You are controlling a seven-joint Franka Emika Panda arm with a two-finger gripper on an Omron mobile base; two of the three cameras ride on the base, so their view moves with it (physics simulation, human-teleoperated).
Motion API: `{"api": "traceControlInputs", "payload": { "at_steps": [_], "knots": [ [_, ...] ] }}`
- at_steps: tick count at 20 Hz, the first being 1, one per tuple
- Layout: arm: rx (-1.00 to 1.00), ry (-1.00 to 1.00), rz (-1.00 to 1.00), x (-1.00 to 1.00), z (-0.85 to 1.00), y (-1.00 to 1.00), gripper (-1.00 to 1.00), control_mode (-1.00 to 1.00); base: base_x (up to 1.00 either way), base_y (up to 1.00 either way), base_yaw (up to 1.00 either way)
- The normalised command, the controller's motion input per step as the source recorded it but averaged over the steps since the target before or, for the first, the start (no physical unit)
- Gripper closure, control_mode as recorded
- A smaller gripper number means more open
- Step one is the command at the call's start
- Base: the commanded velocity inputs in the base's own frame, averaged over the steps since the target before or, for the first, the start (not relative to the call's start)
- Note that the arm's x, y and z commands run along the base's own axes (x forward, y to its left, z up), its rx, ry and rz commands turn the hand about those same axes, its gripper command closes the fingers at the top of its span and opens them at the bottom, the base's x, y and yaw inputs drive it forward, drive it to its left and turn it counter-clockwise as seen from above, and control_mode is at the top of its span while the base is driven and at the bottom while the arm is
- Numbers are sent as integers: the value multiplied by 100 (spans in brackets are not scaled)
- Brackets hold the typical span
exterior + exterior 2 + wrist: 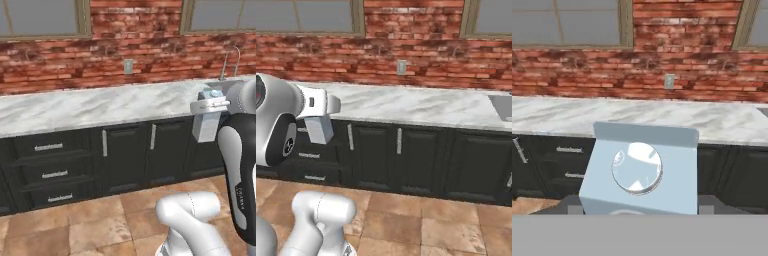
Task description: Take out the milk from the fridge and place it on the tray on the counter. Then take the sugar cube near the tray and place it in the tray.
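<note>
The milk (206, 126) hangs in the air in front of the dark cabinets (125, 150), its top near the level of the surface (90, 107) edge. The pincer (210, 105) is clenched on the milk at its upper part. In the left base view the carton stands upright, long axis vertical, with the gabled top up and a small round cap beside the white fingers (202, 106). The right base view shows the milk (319, 129) lightly tilted under the white hand, and also a sink (502, 107) corner at the right of the surface. The hand view looks at the milk (639, 172) from close: a pale blue face with a round white cap (637, 167), gable ridge toward the brick wall (662, 70). A faucet (229, 62) stands at the far right in the left base view.
</note>
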Motion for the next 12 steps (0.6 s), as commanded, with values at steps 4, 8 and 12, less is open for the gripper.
{"api": "traceControlInputs", "payload": {
  "at_steps": [4, 8, 12],
  "knots": [
    [0, 0, 0, 0, 0, 0, 100, 100, 0, -2, -100],
    [0, 0, 0, 0, 0, 0, 100, 100, 0, -9, -98],
    [0, 0, 0, 0, 0, 0, 100, 100, 0, -12, -97]
  ]
}}
